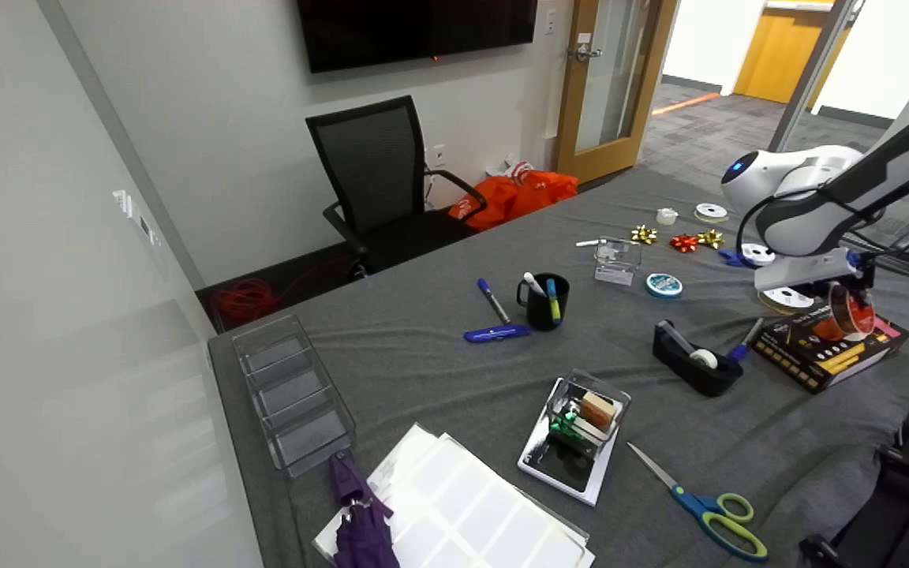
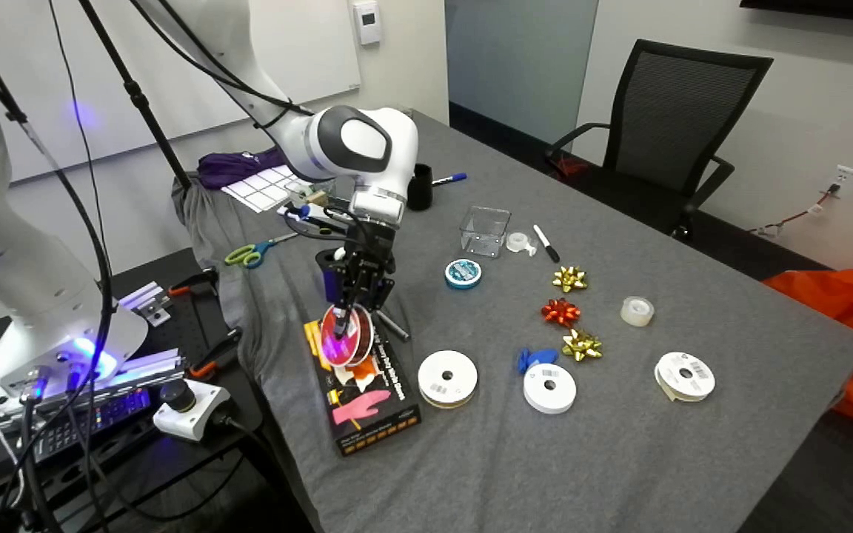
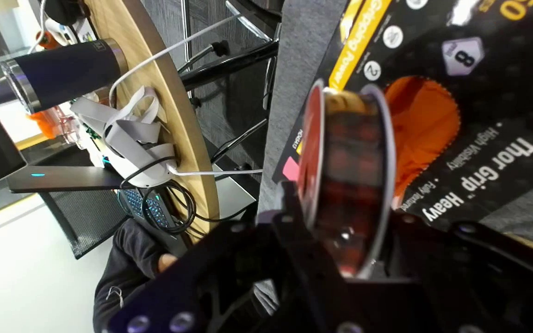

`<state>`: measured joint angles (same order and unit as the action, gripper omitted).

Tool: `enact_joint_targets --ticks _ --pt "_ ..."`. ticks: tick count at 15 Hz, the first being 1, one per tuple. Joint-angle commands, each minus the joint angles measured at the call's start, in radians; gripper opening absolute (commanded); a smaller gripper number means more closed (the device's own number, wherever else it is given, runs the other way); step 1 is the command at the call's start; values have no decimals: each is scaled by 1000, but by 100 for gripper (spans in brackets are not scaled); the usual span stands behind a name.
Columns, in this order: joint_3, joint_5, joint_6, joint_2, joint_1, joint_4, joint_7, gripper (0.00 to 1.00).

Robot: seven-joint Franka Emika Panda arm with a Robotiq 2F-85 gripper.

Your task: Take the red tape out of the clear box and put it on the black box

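While a black metal gripper (image 2: 351,318) clamps a red-faced round tape roll (image 2: 336,349), left of centre in an exterior view, flat black printed cardboard box (image 2: 376,416) beneath; roll-to-box contact unclear.

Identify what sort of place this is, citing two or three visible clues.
Probably an office meeting room, judging by the mesh-backed chair, wall-mounted screen and glass-paned door.

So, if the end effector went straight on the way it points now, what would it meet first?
Most likely the flat black printed cardboard box: the round red tape roll held in the end effector would probably touch its top first. Any gap and the exact slant are hard to judge.
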<state>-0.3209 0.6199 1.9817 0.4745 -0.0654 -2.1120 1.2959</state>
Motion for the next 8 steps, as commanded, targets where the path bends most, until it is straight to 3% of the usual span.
enact_joint_targets --ticks 1,5,8 --pt "12 15 31 -26 -26 -35 -21 68" --pt "20 -13 43 -22 -31 -23 -18 97" --pt "31 -62 90 -29 -41 -21 -27 100"
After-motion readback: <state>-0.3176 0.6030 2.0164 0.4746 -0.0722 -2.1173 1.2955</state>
